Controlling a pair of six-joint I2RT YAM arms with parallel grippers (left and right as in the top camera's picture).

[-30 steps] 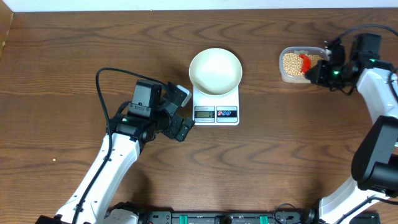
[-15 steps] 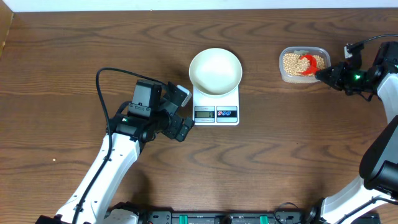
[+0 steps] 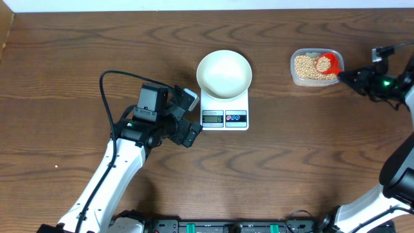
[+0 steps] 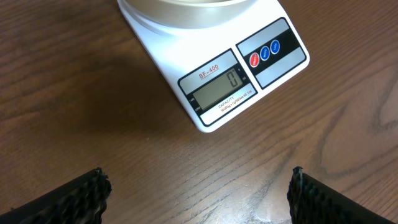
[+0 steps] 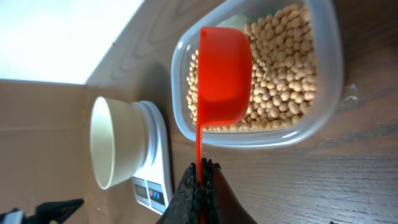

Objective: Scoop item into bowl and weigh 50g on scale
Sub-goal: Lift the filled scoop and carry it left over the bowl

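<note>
The tan beans (image 3: 305, 66) fill a clear tub (image 3: 297, 79) at the far right. My right gripper (image 3: 348, 76) is shut on the thin handle of a red scoop (image 3: 329, 63), whose cup hangs over the tub's right side. In the right wrist view the right gripper (image 5: 202, 171) pinches the handle, and the scoop (image 5: 224, 71) covers part of the beans (image 5: 283, 68); I cannot see inside the cup. The white bowl (image 3: 224, 74) sits empty on the scale (image 3: 225, 111). My left gripper (image 3: 193, 116) stands open just left of the scale, holding nothing. The scale (image 4: 217, 87) shows 0.
The bowl (image 5: 115, 143) and scale (image 5: 155, 171) lie left of the tub (image 5: 323, 106) in the right wrist view. The left gripper (image 4: 198, 183) hovers over bare wood. A black cable (image 3: 113, 84) loops behind the left arm.
My right gripper has drawn back to the right with the scoop, whose cup has shifted from the tub's middle to its right side. The left arm has not moved.
</note>
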